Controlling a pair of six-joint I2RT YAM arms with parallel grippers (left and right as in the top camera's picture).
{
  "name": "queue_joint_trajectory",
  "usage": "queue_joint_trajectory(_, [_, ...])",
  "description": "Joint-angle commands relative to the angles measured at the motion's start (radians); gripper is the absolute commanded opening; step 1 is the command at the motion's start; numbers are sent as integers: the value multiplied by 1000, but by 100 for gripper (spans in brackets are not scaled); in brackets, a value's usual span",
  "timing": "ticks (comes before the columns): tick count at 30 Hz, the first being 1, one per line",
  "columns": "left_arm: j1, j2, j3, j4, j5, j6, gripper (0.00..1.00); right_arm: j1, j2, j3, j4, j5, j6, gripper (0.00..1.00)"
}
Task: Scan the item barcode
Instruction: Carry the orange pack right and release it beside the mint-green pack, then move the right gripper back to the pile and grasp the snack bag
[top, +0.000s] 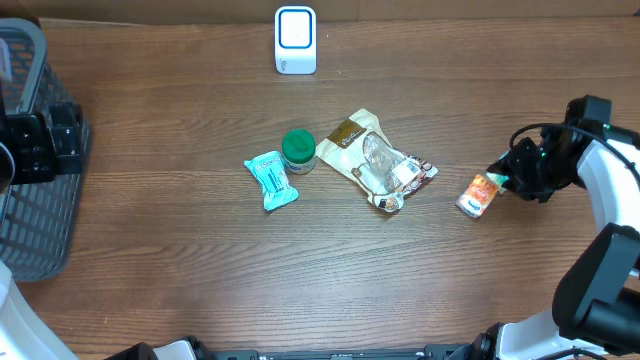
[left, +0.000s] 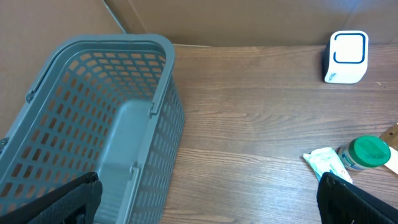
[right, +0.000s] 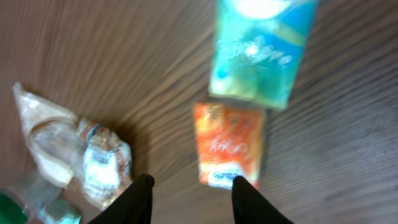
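My right fingers (right: 193, 180) are hanging parted and empty; the orange packet (right: 230, 146) is lying lengthwise just beyond their tips.

R arm (top: 612, 185), 3 o'clock side of overhead view: glossy white rounded link shells w/ matte black joint housings btwn them, black wrist block at the end. Thin black cable (top: 528, 130) arcs off that block. The right pincer (right: 193, 199) has two matte black fingers (right: 134, 202), tapered, rounded tips, no markings visible. L arm (top: 30, 150), 9 o'clock side: boxy black wrist unit, ribbed-looking; white shell at 7 o'clock corner. The left pincer (left: 208, 202) has two plain black fingers (left: 62, 202), flat and angular. No labels legible.
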Motion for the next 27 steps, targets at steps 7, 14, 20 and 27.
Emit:
queue_joint_trajectory(7, [4, -1, 2, 4, 6, 15, 100, 73, -11, 252, -71, -168, -204, 51])
queue_joint_trajectory(14, [4, -1, 2, 4, 6, 15, 99, 204, 11, 236, 53, -166, -204, 54])
queue_joint_trajectory(20, [4, -1, 2, 3, 6, 15, 100, 351, 106, 234, 56, -183, -196, 42])
queue_joint_trajectory(27, [4, -1, 2, 3, 6, 15, 100, 560, 137, 222, -8, -176, -173, 31])
